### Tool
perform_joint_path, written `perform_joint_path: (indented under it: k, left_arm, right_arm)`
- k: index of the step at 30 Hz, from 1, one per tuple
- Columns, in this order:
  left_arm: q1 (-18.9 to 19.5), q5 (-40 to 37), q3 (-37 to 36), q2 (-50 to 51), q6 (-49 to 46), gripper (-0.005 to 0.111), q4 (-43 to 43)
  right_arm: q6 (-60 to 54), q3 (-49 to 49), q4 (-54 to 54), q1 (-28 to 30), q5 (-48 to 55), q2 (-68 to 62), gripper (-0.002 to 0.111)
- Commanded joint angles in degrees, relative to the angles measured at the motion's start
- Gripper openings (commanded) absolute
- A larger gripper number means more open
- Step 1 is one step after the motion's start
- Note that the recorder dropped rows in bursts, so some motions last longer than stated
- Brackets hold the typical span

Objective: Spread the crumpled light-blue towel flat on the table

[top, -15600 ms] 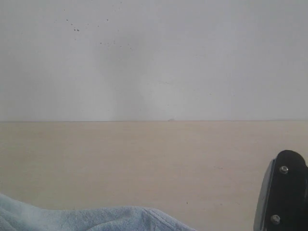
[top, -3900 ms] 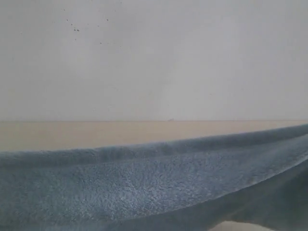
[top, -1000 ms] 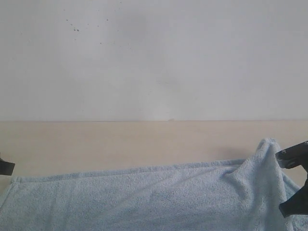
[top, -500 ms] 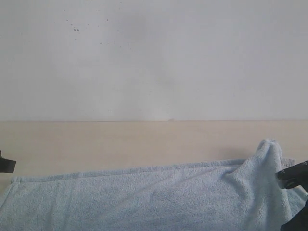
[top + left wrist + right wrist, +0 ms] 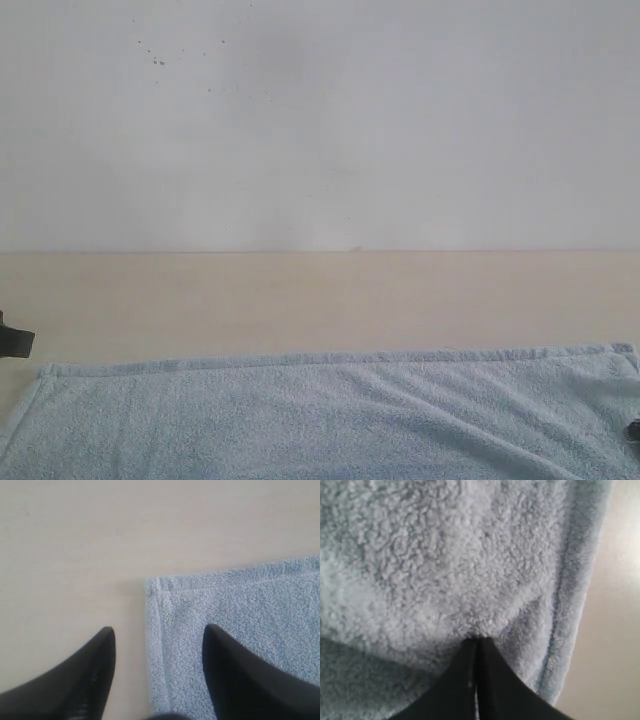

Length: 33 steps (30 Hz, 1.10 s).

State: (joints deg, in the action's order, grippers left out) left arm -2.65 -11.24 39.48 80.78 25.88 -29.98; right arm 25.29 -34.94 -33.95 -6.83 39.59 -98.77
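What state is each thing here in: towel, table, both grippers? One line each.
towel: spread flat, far hem straight, faint ripples.
table: bears the towel, bare surface showing beyond it.
left gripper: open, straddling the towel's corner hem.
right gripper: shut, apparently pinching the towel's pile near a hem.

On my feed I see a plain white wall (image 5: 400,120) filling the far side, softly lit, with dark specks (image 5: 158,60) high on the left. It meets the pale table (image 5: 300,295) along a straight line; the grey patch (image 5: 275,110) mid-wall may be shadow.
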Motion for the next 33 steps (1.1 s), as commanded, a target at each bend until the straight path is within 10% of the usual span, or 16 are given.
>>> perform_joint_path:
  k: [1, 9, 16, 23, 33]
  left_arm:
    - [0.17, 0.96, -0.27, -0.35, 0.37, 0.050, 0.92]
    - [0.17, 0.96, -0.27, -0.23, 0.00, 0.050, 3.31]
    - [-1.61, 1.29, -0.27, 4.72, 0.00, 0.049, 3.92]
    - [-4.27, 7.01, -0.15, 12.19, -0.64, 0.004, -1.84]
    - [-3.87, 7.36, 6.71, 23.61, -0.64, 0.004, -3.68]
  right_arm:
    - [-0.43, 1.59, 2.75, 0.45, -5.91, 3.86, 0.000]
    - [-7.60, 1.11, 2.62, 0.45, -28.63, 14.97, 0.000]
    - [-7.85, -4.79, 2.62, 0.45, -28.65, 10.71, 0.000]
    - [-7.96, -11.12, 2.62, 0.45, -29.91, 8.12, 0.000]
    - [-8.37, -17.18, 2.62, 0.54, -30.12, -1.72, 0.000]
